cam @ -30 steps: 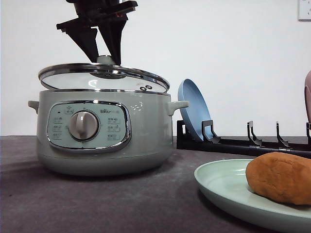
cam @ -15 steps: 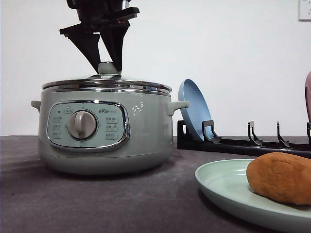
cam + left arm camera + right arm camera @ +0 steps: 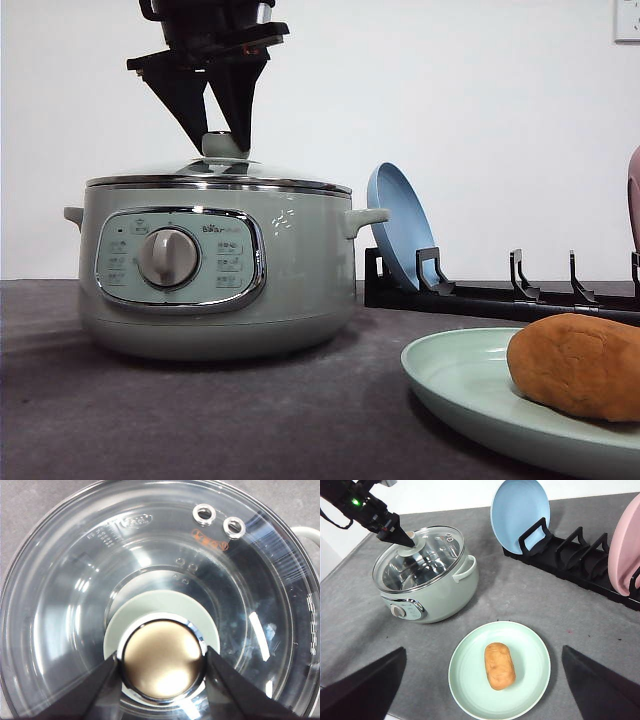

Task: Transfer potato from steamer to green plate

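I saw open table point(image 3: 520, 600) between the steamer point(image 3: 432, 587) and dish rack point(image 3: 580, 565); my left gripper point(image 3: 222, 135) and the lid point(image 3: 420, 557) blocked the pot's mouth.

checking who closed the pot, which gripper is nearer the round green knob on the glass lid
Left. The left gripper sits right at the round green knob of the glass lid, fingers on both sides. The right gripper hangs open above the pale green plate.
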### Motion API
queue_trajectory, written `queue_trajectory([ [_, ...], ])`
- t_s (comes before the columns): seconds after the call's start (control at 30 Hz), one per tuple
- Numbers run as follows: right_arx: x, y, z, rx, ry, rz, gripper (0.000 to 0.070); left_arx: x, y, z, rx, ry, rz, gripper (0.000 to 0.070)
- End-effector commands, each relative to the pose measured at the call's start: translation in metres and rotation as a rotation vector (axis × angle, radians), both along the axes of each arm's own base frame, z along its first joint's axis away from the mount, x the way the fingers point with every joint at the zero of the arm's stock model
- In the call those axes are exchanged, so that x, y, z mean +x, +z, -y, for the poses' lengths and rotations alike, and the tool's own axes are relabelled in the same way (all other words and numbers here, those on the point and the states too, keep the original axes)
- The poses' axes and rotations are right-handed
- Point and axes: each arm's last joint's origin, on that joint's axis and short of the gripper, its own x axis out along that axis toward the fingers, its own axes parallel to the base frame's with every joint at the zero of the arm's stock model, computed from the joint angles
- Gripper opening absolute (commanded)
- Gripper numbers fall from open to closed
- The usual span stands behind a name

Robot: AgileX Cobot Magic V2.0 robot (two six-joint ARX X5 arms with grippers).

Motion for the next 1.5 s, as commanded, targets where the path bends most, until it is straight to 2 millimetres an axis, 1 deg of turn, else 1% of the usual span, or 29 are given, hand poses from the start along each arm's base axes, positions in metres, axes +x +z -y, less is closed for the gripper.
queue_trajectory([
  [0.0,-0.002,0.004,0.002,0.014,0.001,0.015,0.0631,0.006,-0.003,0.008,-0.004,-0.027,0.022,0.0001],
  [0.13,-0.002,0.004,0.002,0.014,0.002,0.015,0.0631,0.007,-0.003,0.008,-0.004,-0.025,0.021,0.0013],
  [0.17,-0.002,0.004,0.002,0.014,0.002,0.015,0.0631,0.007,-0.003,0.007,-0.004,-0.023,0.021,0.0036],
  [0.23,-0.002,0.004,0.002,0.014,0.002,0.015,0.0631,0.007,-0.003,0.006,-0.002,-0.021,0.018,0.0107],
  [0.3,-0.002,0.004,0.002,0.014,0.002,0.015,0.0631,0.007,-0.002,0.005,-0.001,-0.018,0.016,0.0243],
  [0.43,-0.002,0.004,0.002,0.014,0.001,0.015,0.0631,0.005,0.005,0.002,-0.016,-0.001,0.033,0.0567],
  [0.47,-0.002,0.004,0.002,0.013,0.002,0.015,0.0631,0.003,0.008,0.001,-0.021,0.0,0.041,0.0592],
  [0.5,-0.002,0.004,0.002,0.012,0.002,0.016,0.0631,0.001,0.012,-0.001,-0.026,0.0,0.051,0.0605],
  [0.63,-0.002,0.004,0.002,0.008,0.004,0.018,0.0631,-0.012,0.034,-0.01,-0.057,0.006,0.109,0.0605],
  [0.8,-0.002,0.004,0.002,0.005,0.006,0.02,0.0631,-0.04,0.066,-0.027,-0.088,0.023,0.156,0.0608],
  [0.9,-0.002,0.004,0.002,0.005,0.006,0.02,0.0631,-0.062,0.087,-0.039,-0.11,0.023,0.197,0.0606],
  [1.0,-0.002,0.004,0.002,0.005,0.006,0.02,0.0631,-0.089,0.11,-0.053,-0.141,0.023,0.254,0.0606],
  [1.13,-0.002,0.004,0.002,-0.001,0.009,0.023,0.0631,-0.132,0.139,-0.075,-0.197,0.033,0.339,0.0606],
  [1.2,-0.002,0.004,0.002,-0.002,0.009,0.024,0.0631,-0.155,0.15,-0.086,-0.225,0.038,0.381,0.0606],
  [1.27,-0.002,0.004,0.002,-0.006,0.011,0.026,0.0631,-0.177,0.156,-0.097,-0.249,0.036,0.419,0.0606],
  [1.33,-0.002,0.004,0.002,-0.008,0.012,0.027,0.0631,-0.198,0.155,-0.107,-0.273,0.033,0.451,0.0606],
  [1.4,-0.002,0.004,0.002,-0.013,0.015,0.031,0.0631,-0.218,0.147,-0.116,-0.294,0.033,0.472,0.0606],
  [1.47,-0.002,0.004,0.001,-0.022,0.02,0.037,0.0631,-0.238,0.135,-0.126,-0.317,0.039,0.493,0.0606],
])
